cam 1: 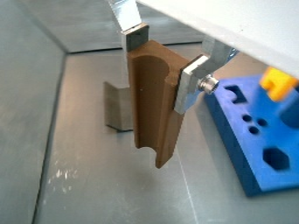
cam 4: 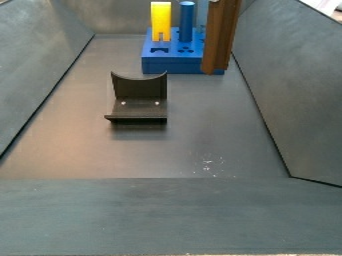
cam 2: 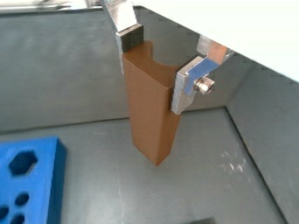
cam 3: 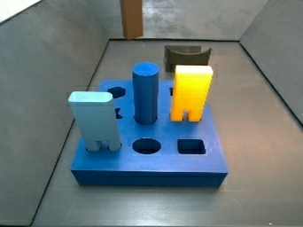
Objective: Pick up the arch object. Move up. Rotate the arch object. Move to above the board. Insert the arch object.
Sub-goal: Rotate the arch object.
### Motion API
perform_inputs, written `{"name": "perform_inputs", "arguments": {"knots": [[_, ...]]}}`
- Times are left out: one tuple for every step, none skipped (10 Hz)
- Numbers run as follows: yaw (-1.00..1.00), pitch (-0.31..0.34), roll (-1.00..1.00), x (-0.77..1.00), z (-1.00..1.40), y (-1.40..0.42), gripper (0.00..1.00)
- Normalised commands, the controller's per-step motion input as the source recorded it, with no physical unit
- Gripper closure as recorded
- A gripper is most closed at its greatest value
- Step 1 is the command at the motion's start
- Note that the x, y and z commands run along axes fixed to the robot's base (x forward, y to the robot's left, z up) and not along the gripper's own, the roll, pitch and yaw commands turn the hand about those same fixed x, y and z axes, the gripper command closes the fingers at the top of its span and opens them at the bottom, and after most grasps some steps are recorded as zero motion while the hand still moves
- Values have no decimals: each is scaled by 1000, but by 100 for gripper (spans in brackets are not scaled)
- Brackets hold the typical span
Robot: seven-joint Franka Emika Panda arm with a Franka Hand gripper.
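Clamped between the gripper fingers, the arch object hangs upright, lifted clear of the grey floor in both wrist views. Just beside it lies the board, carrying a yellow block.

Matt brown arch object, gripper – silver metal, glossy blue board

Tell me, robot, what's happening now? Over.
Tool shut on the arch, off the floor. Board off to one side, not yet under it. Nothing in the way.
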Motion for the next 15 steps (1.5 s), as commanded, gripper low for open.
{"name": "perform_inputs", "arguments": {"knots": [[-1000,47,-5,3,4,5,100],[-1000,50,-6,4,5,6,100],[-1000,60,-7,5,6,7,100],[-1000,68,-8,6,7,7,100],[-1000,81,-9,7,7,8,100],[-1000,99,-11,8,8,8,100],[-721,101,-11,10,10,8,100],[-493,99,-11,12,11,9,100],[-324,98,-11,14,12,9,100],[-216,97,-11,14,13,9,100],[-133,96,-11,0,-1000,0,100],[-99,81,-8,10,-1000,1,100],[-80,42,1,30,-1000,5,100],[-65,8,11,25,-1000,7,100],[-58,-16,18,19,-1000,8,100]]}}
